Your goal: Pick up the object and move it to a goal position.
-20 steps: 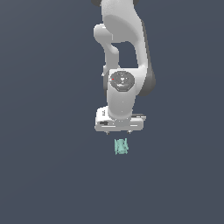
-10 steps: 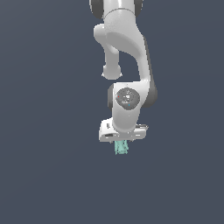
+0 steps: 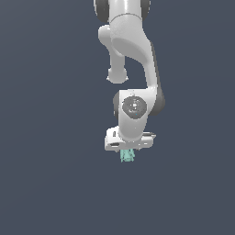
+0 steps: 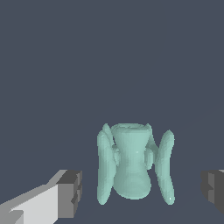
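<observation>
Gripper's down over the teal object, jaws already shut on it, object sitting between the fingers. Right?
Not quite. The gripper is down over the teal object and the object does sit between the fingers, but the jaws are open: the wrist view shows clear gaps between the object and each finger pad, so nothing is clamped yet.

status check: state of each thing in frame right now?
gripper: open, fingers either side of the object, a gap showing on both sides, nothing gripped.
object: pale teal, upright, between the fingers and touched by neither; in the exterior view mostly visible under the gripper.
arm: reaching down, wrist directly over the object.
</observation>
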{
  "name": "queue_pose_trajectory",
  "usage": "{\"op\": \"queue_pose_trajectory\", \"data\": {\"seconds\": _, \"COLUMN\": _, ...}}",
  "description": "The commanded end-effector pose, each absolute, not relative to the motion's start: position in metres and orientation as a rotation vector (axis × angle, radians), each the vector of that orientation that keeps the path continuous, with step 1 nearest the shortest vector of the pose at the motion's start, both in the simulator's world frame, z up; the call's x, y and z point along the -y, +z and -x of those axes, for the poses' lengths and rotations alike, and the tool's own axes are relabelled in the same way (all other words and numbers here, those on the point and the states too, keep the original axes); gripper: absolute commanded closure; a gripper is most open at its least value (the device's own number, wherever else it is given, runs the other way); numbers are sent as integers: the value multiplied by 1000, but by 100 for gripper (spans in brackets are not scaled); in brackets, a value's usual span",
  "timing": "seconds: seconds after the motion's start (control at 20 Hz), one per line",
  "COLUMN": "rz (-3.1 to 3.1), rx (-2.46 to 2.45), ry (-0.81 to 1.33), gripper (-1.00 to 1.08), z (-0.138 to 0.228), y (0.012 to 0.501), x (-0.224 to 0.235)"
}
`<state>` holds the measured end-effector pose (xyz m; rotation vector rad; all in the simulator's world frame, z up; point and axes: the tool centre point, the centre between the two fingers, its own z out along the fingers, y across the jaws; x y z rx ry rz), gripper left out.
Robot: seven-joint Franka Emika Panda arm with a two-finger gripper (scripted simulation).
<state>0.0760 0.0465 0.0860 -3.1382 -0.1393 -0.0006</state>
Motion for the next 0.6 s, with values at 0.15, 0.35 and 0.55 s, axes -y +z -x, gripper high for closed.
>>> {"op": "queue_pose_trajectory", "data": {"seconds": 0.15, "rz": 3138, "rx": 140, "ry": 1, "gripper": -92, "z": -75, "y": 60, "x": -46}}
{"op": "queue_pose_trajectory", "data": {"seconds": 0.35, "rz": 3138, "rx": 141, "ry": 0, "gripper": -92, "z": -75, "y": 43, "x": -47}}
{"op": "queue_pose_trajectory", "data": {"seconds": 0.55, "rz": 3138, "rx": 141, "ry": 0, "gripper": -92, "z": -76, "y": 40, "x": -47}}
